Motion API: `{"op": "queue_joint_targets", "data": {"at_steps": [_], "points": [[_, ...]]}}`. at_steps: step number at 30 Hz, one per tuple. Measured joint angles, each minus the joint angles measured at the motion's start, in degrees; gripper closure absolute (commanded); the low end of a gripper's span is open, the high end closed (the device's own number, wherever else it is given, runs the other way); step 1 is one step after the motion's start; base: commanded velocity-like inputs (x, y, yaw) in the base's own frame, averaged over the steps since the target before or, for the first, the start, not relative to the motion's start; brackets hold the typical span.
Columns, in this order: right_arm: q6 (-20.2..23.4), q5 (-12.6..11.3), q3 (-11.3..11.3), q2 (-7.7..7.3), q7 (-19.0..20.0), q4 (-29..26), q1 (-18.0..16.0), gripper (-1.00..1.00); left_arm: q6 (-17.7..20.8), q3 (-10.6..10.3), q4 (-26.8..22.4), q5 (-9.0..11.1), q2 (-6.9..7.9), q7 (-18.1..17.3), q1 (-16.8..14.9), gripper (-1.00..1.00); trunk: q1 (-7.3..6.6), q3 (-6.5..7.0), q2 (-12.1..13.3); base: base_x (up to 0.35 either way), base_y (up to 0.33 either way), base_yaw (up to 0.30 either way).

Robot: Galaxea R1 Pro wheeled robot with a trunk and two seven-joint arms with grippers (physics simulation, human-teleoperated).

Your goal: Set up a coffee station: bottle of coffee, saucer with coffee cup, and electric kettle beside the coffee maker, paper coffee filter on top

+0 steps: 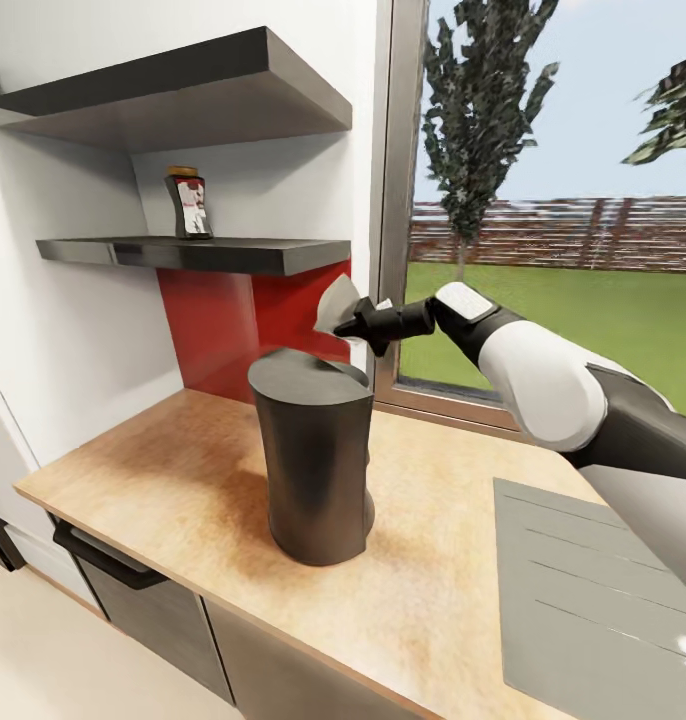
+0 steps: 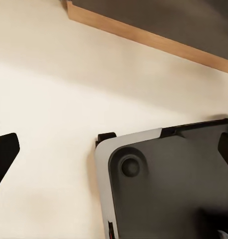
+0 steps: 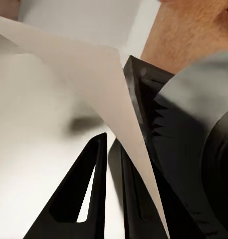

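Counter [image 1: 183, 470]: a light wooden top below a window, backed by a red wall panel; a grey ribbed drainer surface [image 1: 603, 600] is set into it at the robot's right.

Coffee maker [image 1: 315, 455]: a dark, tall, rounded body, stood upright near the middle of the counter. In the right wrist view its grey top [image 3: 203, 99] is seen close under the fingers.

Paper coffee filter [image 1: 338, 303]: a pale, folded sheet, held in the air above and just behind the top of the coffee maker, apart from it. In the right wrist view the sheet [image 3: 94, 74] is seen spreading out from between the fingers.

Right gripper [image 1: 355, 322]: its black fingers [image 3: 84, 194] are clenched on the paper coffee filter, the arm being extended from the robot's right across the window.

Bottle of coffee [image 1: 189, 203]: an upright jar with a brown lid and a red label, stood on the lower of two dark wall shelves [image 1: 213, 252], well above the counter.

Left gripper: dark fingertips [image 2: 4, 152] are seen at opposite edges of the left wrist view, spread wide and released, over pale floor and part of the robot's grey base [image 2: 168, 189].
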Motion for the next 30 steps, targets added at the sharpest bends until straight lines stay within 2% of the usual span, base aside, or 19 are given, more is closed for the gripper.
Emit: {"op": "queue_joint_targets", "data": {"at_steps": [4, 17, 21, 23, 30], "points": [[0.0, -0.7, -1.4, -0.12, 1.8, 0.0, -0.1, 1.0, 0.0, 0.0, 0.0, 0.0, 0.02, 0.0, 0.0, -1.0, 0.0, 0.0, 0.0, 0.0, 0.0, 0.0], [0.0, -2.7, -5.7, -0.38, 1.9, 0.1, -0.1, 1.0, 0.0, 0.0, 0.0, 0.0, 0.08, 0.0, 0.0, -1.0, 0.0, 0.0, 0.0, 0.0, 0.0, 0.0], [0.0, -1.5, -7.0, 0.11, 3.3, 0.0, -0.4, 1.0, 0.0, 0.0, 0.1, 0.1, -0.01, -0.1, 0.1, -1.0, 0.0, 0.0, 0.0, 0.0, -0.012, 0.0], [0.0, -1.7, -7.1, 0.12, 3.1, -0.1, -0.4, 1.0, 0.0, 0.0, 0.1, 0.1, -0.01, -0.1, 0.1, -1.0, 0.0, 0.0, 0.0, 0.0, -0.125, 0.0], [0.0, -3.4, -9.9, -0.42, 6.3, -2.4, -0.4, 1.0, 0.0, -0.1, 1.0, 0.0, -0.09, 1.8, 0.1, -1.0, 0.0, 0.0, 0.0, 0.0, -0.239, 0.0]]}}
